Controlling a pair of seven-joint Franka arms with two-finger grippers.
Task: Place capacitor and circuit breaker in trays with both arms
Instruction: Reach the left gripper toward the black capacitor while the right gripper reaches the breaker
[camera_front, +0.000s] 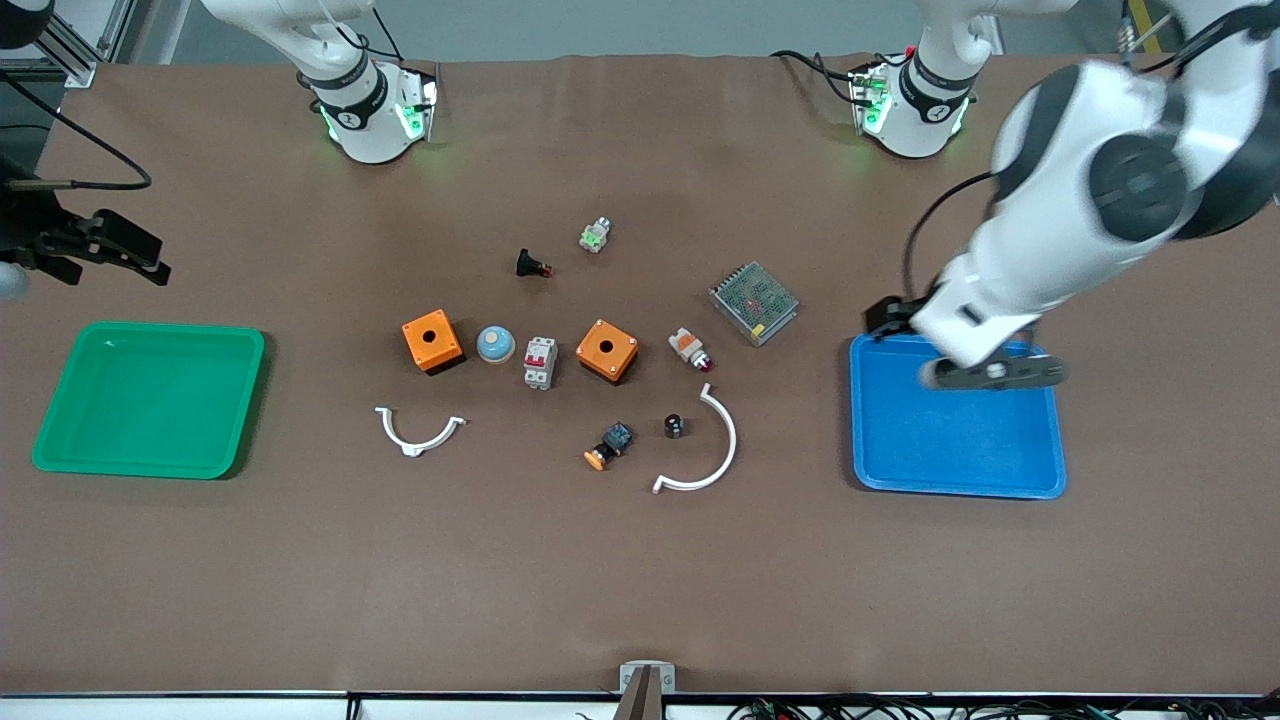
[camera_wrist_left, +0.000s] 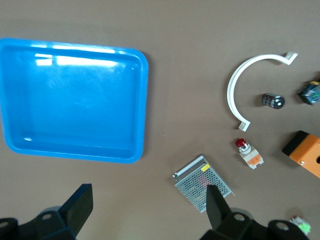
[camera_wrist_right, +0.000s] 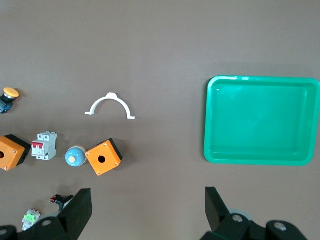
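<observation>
The capacitor (camera_front: 674, 426), a tiny black cylinder, lies on the table beside the large white arc (camera_front: 712, 450); it also shows in the left wrist view (camera_wrist_left: 273, 100). The circuit breaker (camera_front: 540, 362), white-grey with red levers, lies between two orange boxes and shows in the right wrist view (camera_wrist_right: 44, 145). My left gripper (camera_front: 992, 373) hangs open and empty over the blue tray's (camera_front: 955, 470) edge; its jaws stand wide apart (camera_wrist_left: 147, 207). My right gripper (camera_front: 100, 250) is open and empty (camera_wrist_right: 147, 207) over bare table near the green tray (camera_front: 150, 400).
Around the parts are two orange boxes (camera_front: 432, 340) (camera_front: 607, 350), a blue dome (camera_front: 495, 344), a mesh metal box (camera_front: 754, 302), a white-orange red-tipped part (camera_front: 690, 349), an orange-capped push button (camera_front: 608, 445), a black red-tipped button (camera_front: 531, 264), a small arc (camera_front: 418, 432) and a green-white part (camera_front: 595, 235).
</observation>
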